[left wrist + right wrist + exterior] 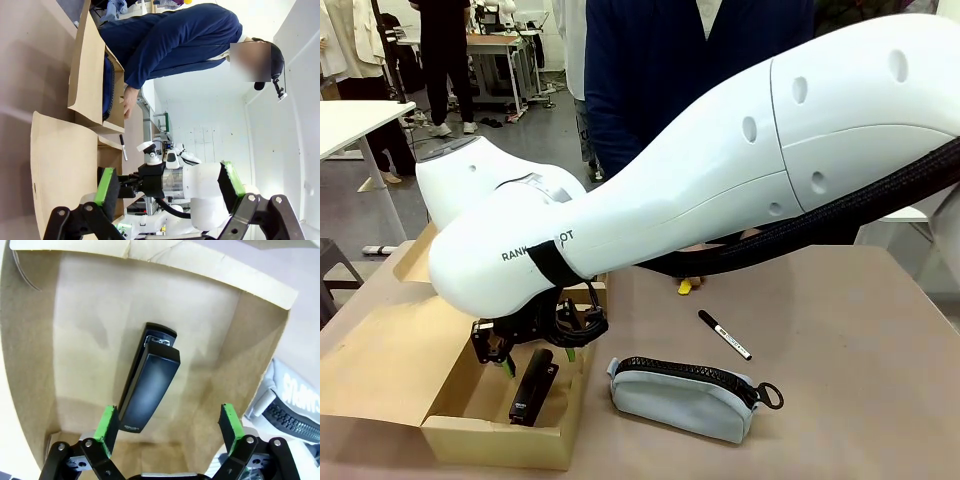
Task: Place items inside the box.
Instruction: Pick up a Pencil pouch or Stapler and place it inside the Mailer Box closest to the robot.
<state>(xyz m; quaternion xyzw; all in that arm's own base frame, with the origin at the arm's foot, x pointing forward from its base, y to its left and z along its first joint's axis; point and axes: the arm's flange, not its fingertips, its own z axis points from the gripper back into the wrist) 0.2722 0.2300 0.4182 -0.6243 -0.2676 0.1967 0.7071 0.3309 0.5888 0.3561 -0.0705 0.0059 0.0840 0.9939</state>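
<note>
The black stapler (pixel 150 380) lies flat on the floor of the cardboard box (pixel 75 330). My right gripper (pixel 167 424) hangs open just above it, touching nothing. From the front, that gripper (pixel 538 352) is low inside the box (pixel 390 360), over the stapler (pixel 533 385). The pale grey-blue case (pixel 685 395) lies on the table right of the box, and the black marker (pixel 725 335) is beyond it. A bit of the yellow utility knife (pixel 686 287) peeks out under the arm. My left gripper (pixel 168 182) is open and empty. A navy pouch (pixel 107 85) sits against a box wall.
A person in a navy top (pixel 650 60) stands at the far side, one hand (pixel 131 100) beside the box (pixel 85 75). The box's flaps (pixel 380 350) spread to the left. My right arm (pixel 740 170) spans the table's middle.
</note>
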